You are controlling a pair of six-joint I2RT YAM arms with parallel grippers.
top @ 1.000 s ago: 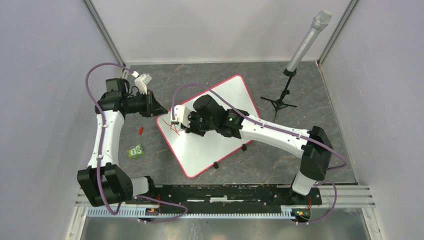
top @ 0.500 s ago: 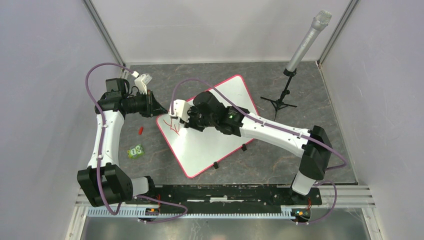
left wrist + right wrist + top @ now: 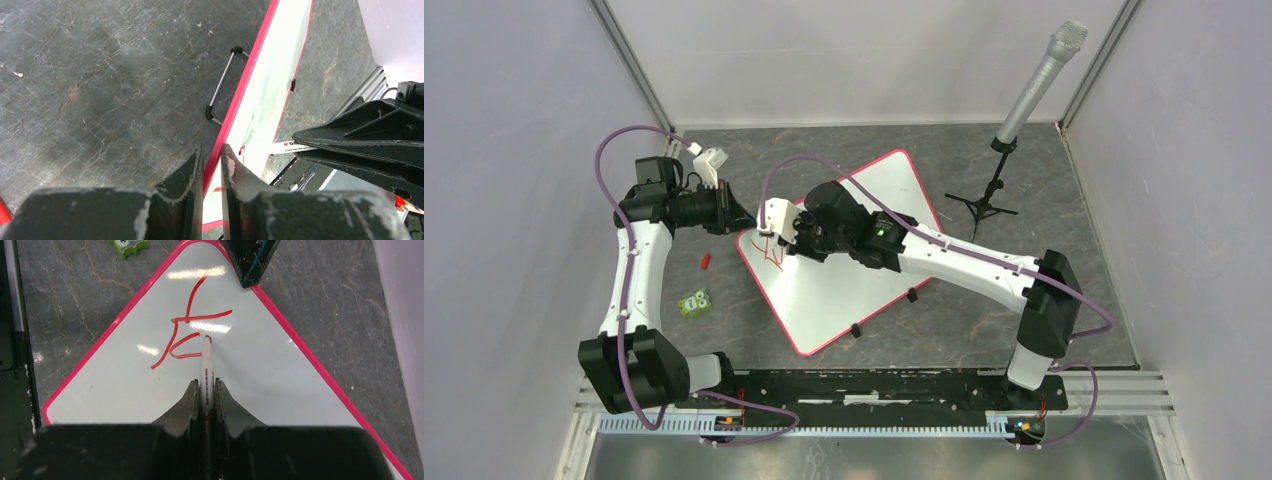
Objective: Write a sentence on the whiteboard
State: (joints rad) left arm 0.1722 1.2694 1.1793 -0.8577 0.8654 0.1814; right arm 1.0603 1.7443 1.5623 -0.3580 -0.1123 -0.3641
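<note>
The whiteboard [image 3: 824,295], white with a pink-red frame, lies at an angle on the grey table. My left gripper [image 3: 742,220] is shut on its far left corner; in the left wrist view its jaws [image 3: 212,155] stand one on each side of the frame of the whiteboard [image 3: 272,90]. My right gripper [image 3: 782,240] is shut on a white marker [image 3: 206,365] with its red tip on the whiteboard [image 3: 260,370]. Of the sentence only a few red strokes [image 3: 187,330] show near that corner, also in the top view [image 3: 769,252].
A microphone [image 3: 1039,80] on a small tripod [image 3: 989,200] stands at the back right. A green toy [image 3: 694,302] and a red cap [image 3: 706,261] lie left of the board. Two black clips [image 3: 856,330] sit on its near edge.
My right gripper has moved a little up and to the left across the board with the marker. The left gripper and the board have not moved.
</note>
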